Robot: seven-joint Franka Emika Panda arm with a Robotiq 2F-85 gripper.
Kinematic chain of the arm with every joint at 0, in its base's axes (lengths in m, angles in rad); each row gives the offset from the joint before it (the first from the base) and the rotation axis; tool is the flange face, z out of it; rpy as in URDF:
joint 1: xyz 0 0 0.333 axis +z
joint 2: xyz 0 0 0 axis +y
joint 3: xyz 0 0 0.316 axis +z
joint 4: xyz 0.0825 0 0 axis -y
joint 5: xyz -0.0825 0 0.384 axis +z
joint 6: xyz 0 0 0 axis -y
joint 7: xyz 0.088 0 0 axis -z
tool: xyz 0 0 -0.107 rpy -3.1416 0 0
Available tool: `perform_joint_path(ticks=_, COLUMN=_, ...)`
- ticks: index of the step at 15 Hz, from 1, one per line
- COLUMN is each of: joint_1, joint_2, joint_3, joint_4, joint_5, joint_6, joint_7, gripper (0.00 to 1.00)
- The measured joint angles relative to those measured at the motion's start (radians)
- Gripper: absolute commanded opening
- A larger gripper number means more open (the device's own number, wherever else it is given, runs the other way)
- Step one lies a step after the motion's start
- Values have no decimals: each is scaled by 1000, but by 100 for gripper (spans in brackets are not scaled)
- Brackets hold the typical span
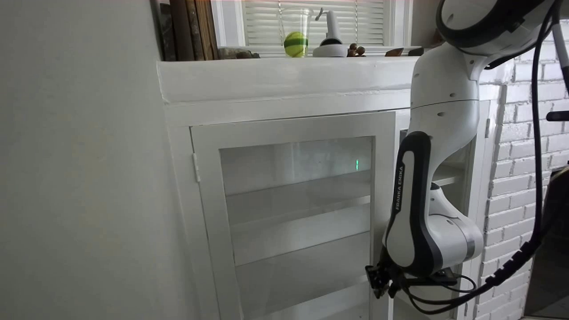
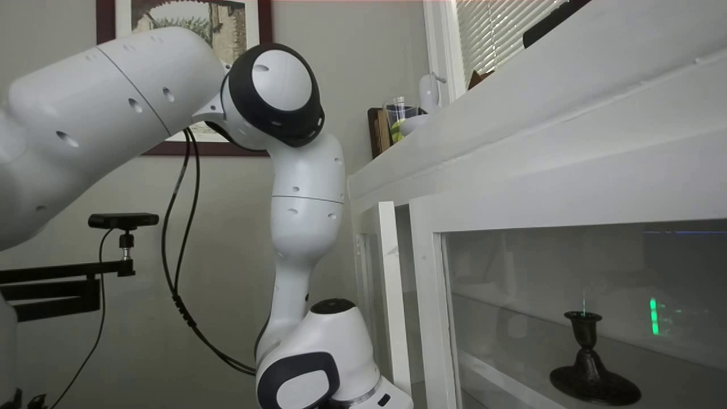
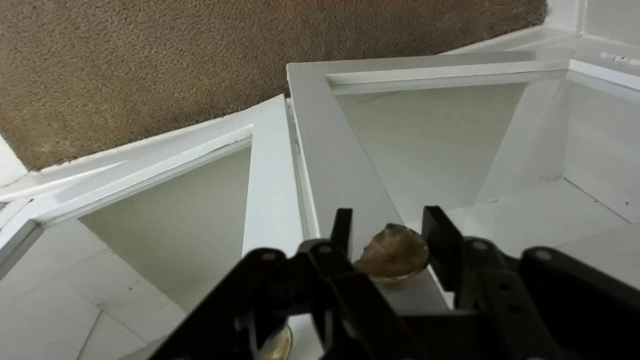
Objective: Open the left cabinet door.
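The left cabinet door [image 1: 294,129] is a white frame around one large glass pane. In an exterior view its edge [image 2: 393,284] stands slightly out from the cabinet, beside a dark gap. In the wrist view, which stands upside down, this door [image 3: 340,165] is on the right with the carpet above. Its brass-brown knob [image 3: 394,254] sits between the pads of my gripper [image 3: 388,212], which is closed around it. The right pad meets the knob; a finger link hides part of the left side. My gripper [image 1: 380,284] is at the door's right edge in an exterior view.
The matching right door [image 3: 274,185] has its own knob [image 3: 280,345] close beside my left finger. A dark candlestick [image 2: 590,363] stands behind its glass. Above the doors runs a white ledge [image 1: 284,80] bearing a cup with a ball. A wall [image 1: 89,155] flanks the hinge side.
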Motion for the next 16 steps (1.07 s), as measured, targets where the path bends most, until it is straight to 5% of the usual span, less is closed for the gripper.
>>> perform_joint_path(ticks=16, joint_1=26, joint_2=6, joint_3=-8, joint_4=3, joint_5=10, joint_6=2, joint_7=0, gripper=10)
